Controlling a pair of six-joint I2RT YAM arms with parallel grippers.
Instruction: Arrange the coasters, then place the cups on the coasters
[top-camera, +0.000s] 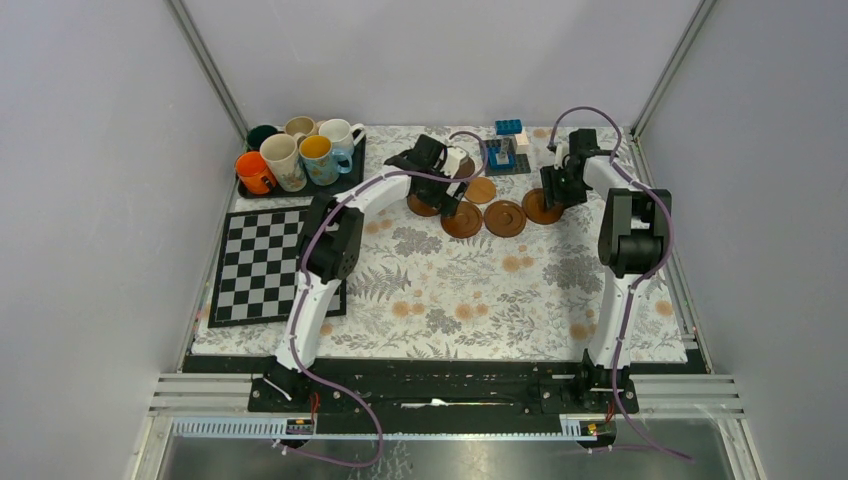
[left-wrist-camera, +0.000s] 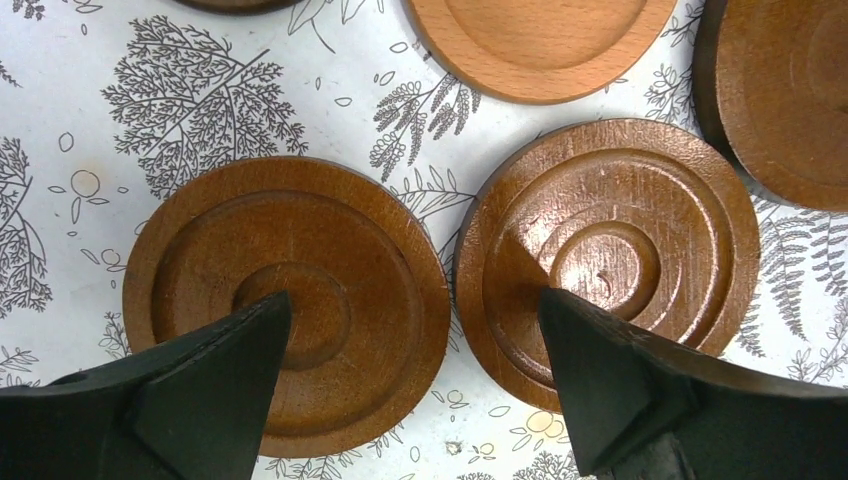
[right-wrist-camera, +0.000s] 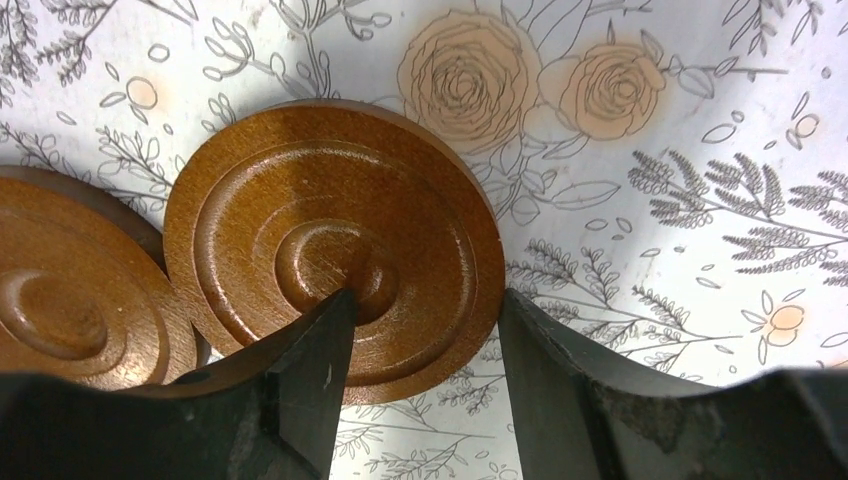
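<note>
Several brown wooden coasters lie in a row at the back middle of the table, among them a dark one (top-camera: 462, 220) and a paler one (top-camera: 481, 190). My left gripper (left-wrist-camera: 412, 305) hangs open and wide above two dark coasters, one fingertip over the left coaster (left-wrist-camera: 290, 300), the other over the right coaster (left-wrist-camera: 610, 250). My right gripper (right-wrist-camera: 428, 295) is open around the right half of the row's end coaster (right-wrist-camera: 335, 245): one finger is over its centre, the other just outside its rim. The cups (top-camera: 283, 160) stand together at the back left.
The cups stand on a black tray (top-camera: 245, 190). A chessboard (top-camera: 260, 265) lies at the left, under the left arm's elbow. Blue toy blocks (top-camera: 508, 127) sit at the back between the two wrists. Another coaster (right-wrist-camera: 70, 300) touches the one between my right fingers.
</note>
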